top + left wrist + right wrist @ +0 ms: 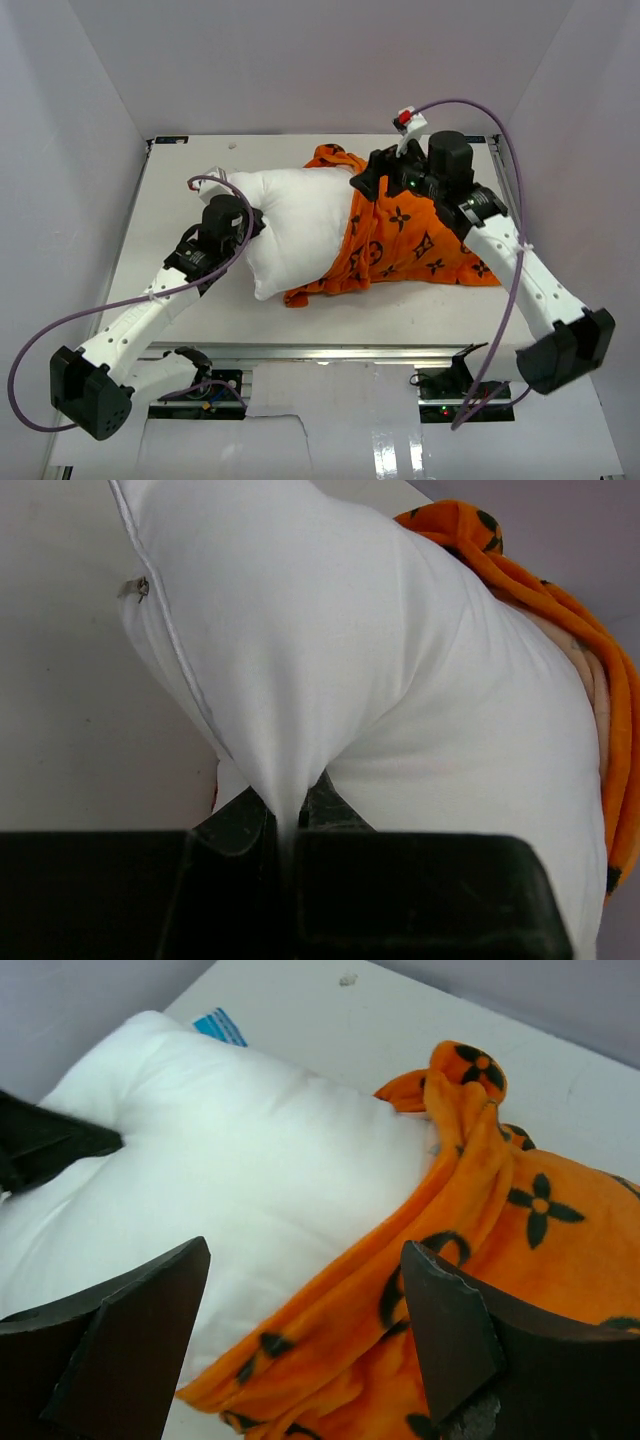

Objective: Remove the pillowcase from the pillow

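Note:
The white pillow lies across the table middle, most of it bare. The orange pillowcase with black motifs covers only its right end, bunched at the opening. My left gripper is shut on a pinch of the pillow's white fabric at its left end; the left wrist view shows the pillow drawn into a peak between the jaws of my left gripper. My right gripper is open above the pillowcase's bunched edge. In the right wrist view, the right gripper hovers over the pillowcase and the pillow.
The white table is enclosed by pale walls on three sides. A small blue tag lies by the pillow's far corner. A zipper pull shows on the pillow seam. Purple cables loop from both arms.

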You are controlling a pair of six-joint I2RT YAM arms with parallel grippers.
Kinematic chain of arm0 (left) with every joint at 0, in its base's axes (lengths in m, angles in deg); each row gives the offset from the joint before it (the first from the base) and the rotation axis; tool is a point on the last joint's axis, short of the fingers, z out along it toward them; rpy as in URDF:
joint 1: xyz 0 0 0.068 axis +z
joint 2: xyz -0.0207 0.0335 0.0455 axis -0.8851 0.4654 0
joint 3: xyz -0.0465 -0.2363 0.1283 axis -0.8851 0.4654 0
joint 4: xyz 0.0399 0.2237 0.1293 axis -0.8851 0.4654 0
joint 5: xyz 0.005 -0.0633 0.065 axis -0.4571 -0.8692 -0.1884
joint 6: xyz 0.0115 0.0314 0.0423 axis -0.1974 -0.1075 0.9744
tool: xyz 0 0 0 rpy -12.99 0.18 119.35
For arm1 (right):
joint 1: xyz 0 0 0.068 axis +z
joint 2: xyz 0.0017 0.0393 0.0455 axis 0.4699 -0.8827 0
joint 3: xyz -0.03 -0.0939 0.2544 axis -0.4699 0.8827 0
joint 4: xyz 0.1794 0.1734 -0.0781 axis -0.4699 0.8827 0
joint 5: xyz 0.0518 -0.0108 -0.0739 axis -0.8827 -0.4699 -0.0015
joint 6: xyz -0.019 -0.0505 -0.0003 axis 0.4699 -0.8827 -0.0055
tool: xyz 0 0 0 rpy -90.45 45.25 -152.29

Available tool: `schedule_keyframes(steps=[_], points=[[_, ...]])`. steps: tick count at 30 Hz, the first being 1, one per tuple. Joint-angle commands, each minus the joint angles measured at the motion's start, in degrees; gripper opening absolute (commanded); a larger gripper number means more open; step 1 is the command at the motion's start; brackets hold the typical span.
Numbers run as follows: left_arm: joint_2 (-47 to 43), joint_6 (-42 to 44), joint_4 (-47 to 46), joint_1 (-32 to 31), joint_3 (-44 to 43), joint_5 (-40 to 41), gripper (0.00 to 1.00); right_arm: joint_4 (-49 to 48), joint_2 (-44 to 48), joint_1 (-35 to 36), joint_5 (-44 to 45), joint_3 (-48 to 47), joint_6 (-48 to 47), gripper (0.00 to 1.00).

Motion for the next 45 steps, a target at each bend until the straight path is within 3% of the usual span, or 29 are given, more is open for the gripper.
schedule_keyframes(steps=[1,4,8,9,14,19,24,31,32,35,36,39,41,45], points=[[0.04,-3.38,-5.87,1.32,-1.54,-5.84,0.0,-3.67,7.21,4.39,4.7,8.53,0.73,0.83],[-0.13,-4.7,-6.05,1.76,-1.8,-6.45,0.0,-7.53,14.16,10.9,11.92,21.26,2.22,0.81],[0.57,-4.79,-3.51,1.93,-3.64,-5.93,0.0,-6.84,19.1,20.72,24.3,29.75,3.71,0.76],[0.75,-4.44,-3.15,1.93,-3.91,-5.75,0.0,-6.05,20.06,22.06,29.11,31.07,4.24,0.75],[0.75,-4.17,-1.57,2.28,-5.4,-5.75,0.0,-8.23,20.51,24.18,36.36,38.53,5.91,0.64],[0.48,-3.64,-0.61,2.28,-6.02,-5.75,0.0,-7.01,18.31,26.02,39.44,38.02,6.26,0.57],[1.54,-1.98,-0.86,2.37,-7.16,-4.7,0.0,-3.33,19.01,26.82,45.85,38.55,8.02,0.57],[2.59,-2.24,-1.48,2.46,-8.13,-6.89,0.0,-5.61,14.02,26.82,46.21,37.5,8.63,0.52],[3.03,-2.24,-1.48,2.37,-8.39,-7.24,0.0,-5.69,11.83,26.82,45.95,37.32,9.07,0.5],[3.65,-1.71,-0.69,2.46,-10.41,-8.39,0.0,-7.62,8.22,26.73,45.59,37.05,9.43,0.09],[3.82,-1.36,0.1,2.81,-11.11,-8.65,0.0,-8.06,7.68,26.47,46.99,37.06,9.52,0.08],[5.57,1.87,4.3,5.43,-17.95,-9.09,0.0,-7.72,7.23,22.18,48.33,37.67,8.64,0.08],[6.55,3.29,10.37,9.46,-25.51,-12.23,0.0,-7.89,8.89,12.44,43.18,39.33,8.55,0.08],[4.98,5.57,15.3,15.28,-31.24,-17.87,0.0,-10.17,9.96,-7.32,33.31,40.57,7.5,0.08]])
